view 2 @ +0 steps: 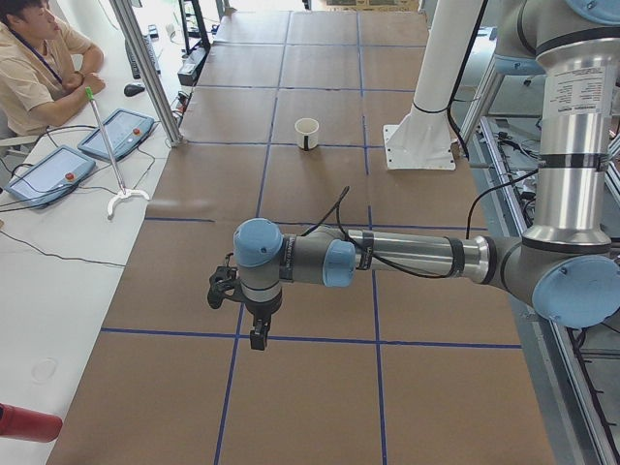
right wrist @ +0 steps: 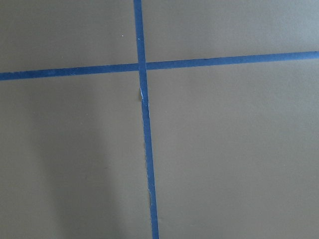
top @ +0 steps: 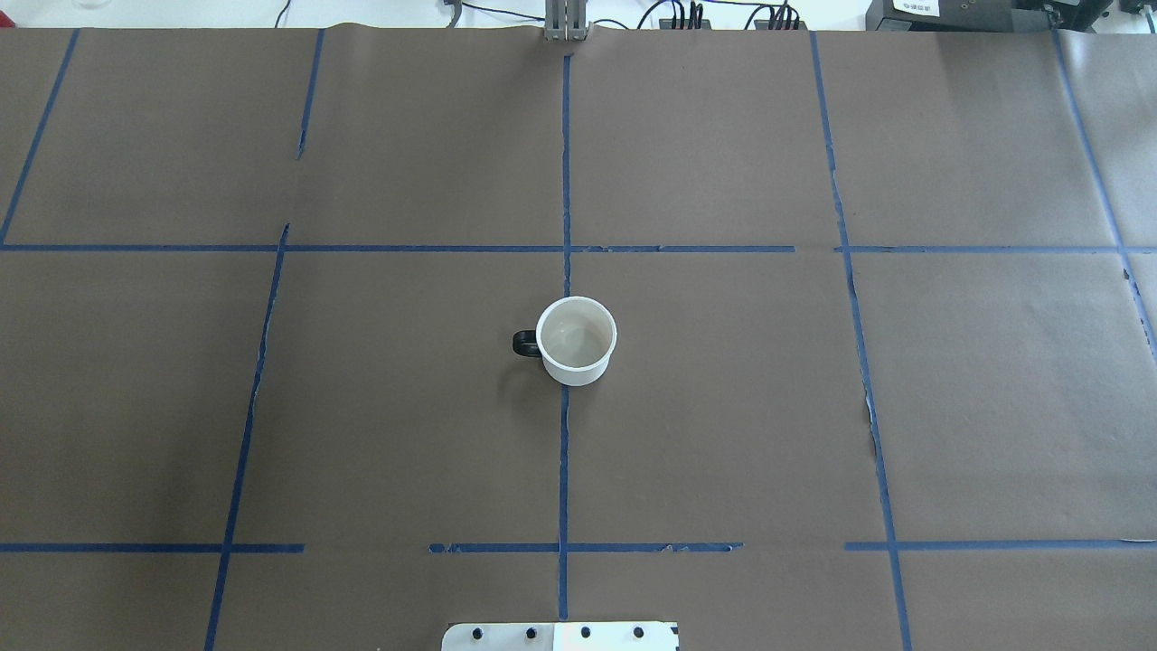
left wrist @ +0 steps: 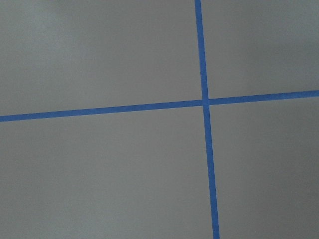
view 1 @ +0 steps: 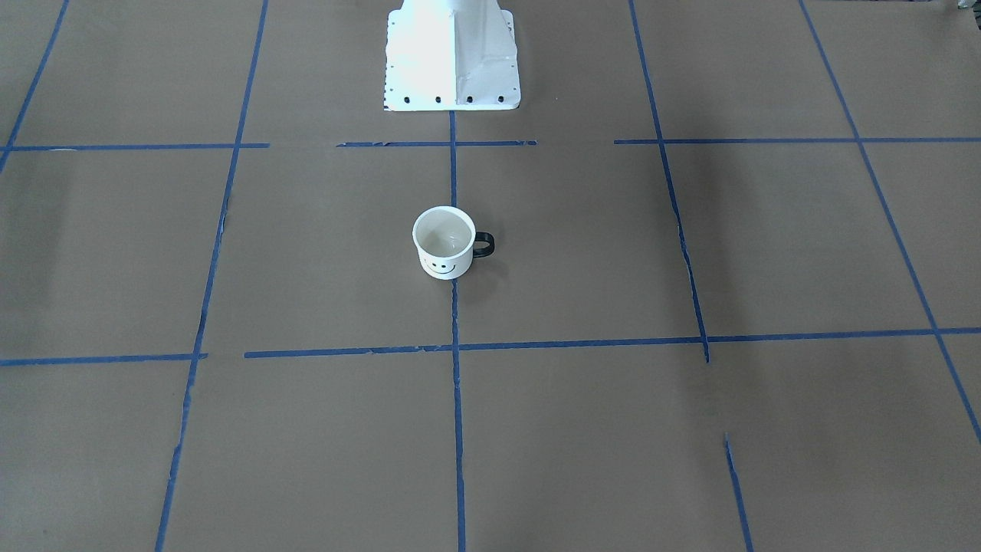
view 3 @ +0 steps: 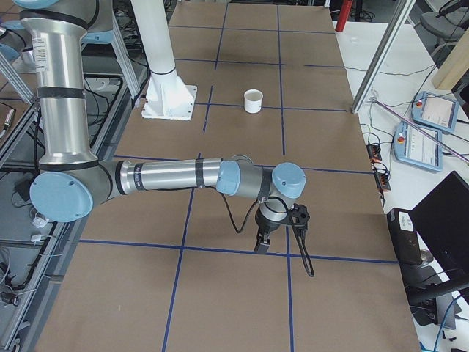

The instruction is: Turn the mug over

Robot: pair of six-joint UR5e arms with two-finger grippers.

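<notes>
The white mug (top: 576,341) stands upright, mouth up, at the table's middle, on a blue tape line. Its black handle (top: 525,343) points to the robot's left. In the front-facing view the mug (view 1: 444,242) shows its smiley face toward the operators' side. It also shows small in the left view (view 2: 307,133) and the right view (view 3: 253,101). My left gripper (view 2: 258,337) hangs far from the mug, near the table's left end. My right gripper (view 3: 262,246) hangs near the right end. I cannot tell whether either is open or shut. Both wrist views show only paper and tape.
The table is covered in brown paper with a blue tape grid. The robot's white base (view 1: 451,57) stands behind the mug. An operator (view 2: 39,63) sits at a side table with tablets (view 2: 121,133). The same tablets (view 3: 434,112) show in the right view.
</notes>
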